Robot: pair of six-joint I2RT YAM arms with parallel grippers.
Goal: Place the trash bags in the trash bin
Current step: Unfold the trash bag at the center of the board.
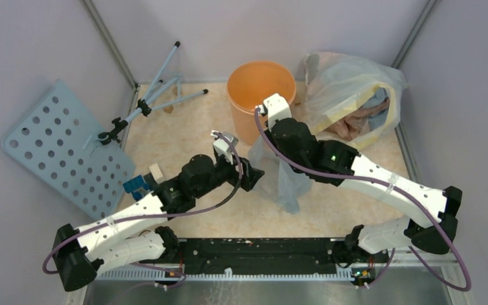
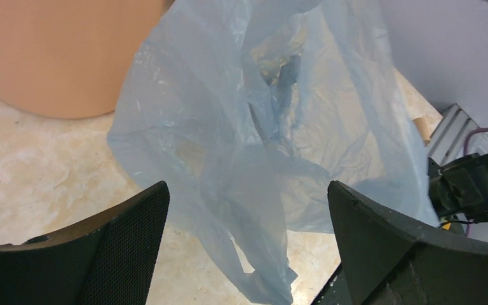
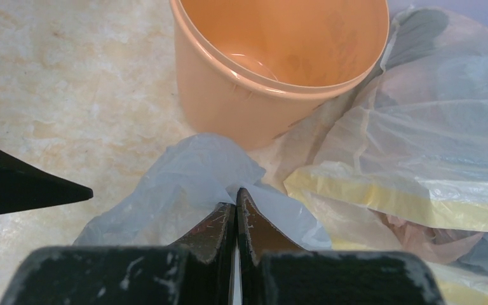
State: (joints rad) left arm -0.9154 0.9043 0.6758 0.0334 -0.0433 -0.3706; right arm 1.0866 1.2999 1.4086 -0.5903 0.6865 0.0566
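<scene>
At mid-surface, just near of the bin: right pincer (image 3: pixel 236 213) pinching the trash bag (image 3: pixel 190 171).

Its jaws are pressed tight together on a fold of the thin grey-blue bag, which hangs crumpled from them down to the surface (image 3: pixel 70 95), outside the bin. The left pincer (image 2: pixel 248 190) stands wide open and grips nothing, with the hanging bag just beyond its spread fingers. Farther off, the orange trash bin (image 3: pixel 229 95) stands upright. Just beside it on the right lies a bigger clear bag (image 3: pixel 419 190) with yellow edges. At far left rest a pale blue perforated board (image 1: pixel 63 149) and a tripod with its legs spread.
</scene>
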